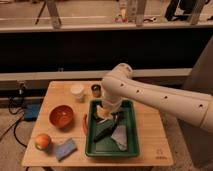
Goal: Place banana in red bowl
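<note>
The red bowl point(61, 116) stands on the left part of the wooden table. My white arm reaches in from the right, and my gripper point(107, 115) hangs over the left half of the green tray point(131, 107). It is shut on the banana point(102, 112), a pale yellow piece that sticks out to the left, just above the tray's left rim. The banana is to the right of the bowl and apart from it.
In the tray lie a dark object point(105, 132) and a grey cloth-like piece point(120, 137). A white cup point(77, 92) and a small dark cup point(96, 90) stand at the back. A round orange-red fruit point(42, 141) and a blue sponge point(66, 149) lie front left.
</note>
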Robot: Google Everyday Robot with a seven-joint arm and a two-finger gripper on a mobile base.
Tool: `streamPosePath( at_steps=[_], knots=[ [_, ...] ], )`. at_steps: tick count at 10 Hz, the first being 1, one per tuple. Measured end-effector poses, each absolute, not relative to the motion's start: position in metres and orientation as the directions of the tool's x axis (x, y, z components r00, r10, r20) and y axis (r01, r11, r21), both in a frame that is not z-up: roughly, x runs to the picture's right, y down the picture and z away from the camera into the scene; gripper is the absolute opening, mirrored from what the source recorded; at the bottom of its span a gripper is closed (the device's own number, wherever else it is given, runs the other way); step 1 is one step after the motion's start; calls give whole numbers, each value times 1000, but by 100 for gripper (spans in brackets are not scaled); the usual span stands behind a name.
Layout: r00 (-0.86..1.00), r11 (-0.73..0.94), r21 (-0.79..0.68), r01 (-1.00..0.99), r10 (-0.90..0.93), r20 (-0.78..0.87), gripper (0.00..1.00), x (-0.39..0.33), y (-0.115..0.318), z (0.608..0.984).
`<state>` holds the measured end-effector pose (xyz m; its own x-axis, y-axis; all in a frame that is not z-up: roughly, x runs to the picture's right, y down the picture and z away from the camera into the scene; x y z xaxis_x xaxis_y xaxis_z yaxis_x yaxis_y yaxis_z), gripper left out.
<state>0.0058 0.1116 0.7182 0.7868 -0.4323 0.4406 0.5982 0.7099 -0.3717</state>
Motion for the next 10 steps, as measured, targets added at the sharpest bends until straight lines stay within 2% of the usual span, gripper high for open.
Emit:
streamPosePath(
  at_steps=[10],
  knots=[
    [697,659,-283,696,-527,486,0,-109,117,724]
  ],
)
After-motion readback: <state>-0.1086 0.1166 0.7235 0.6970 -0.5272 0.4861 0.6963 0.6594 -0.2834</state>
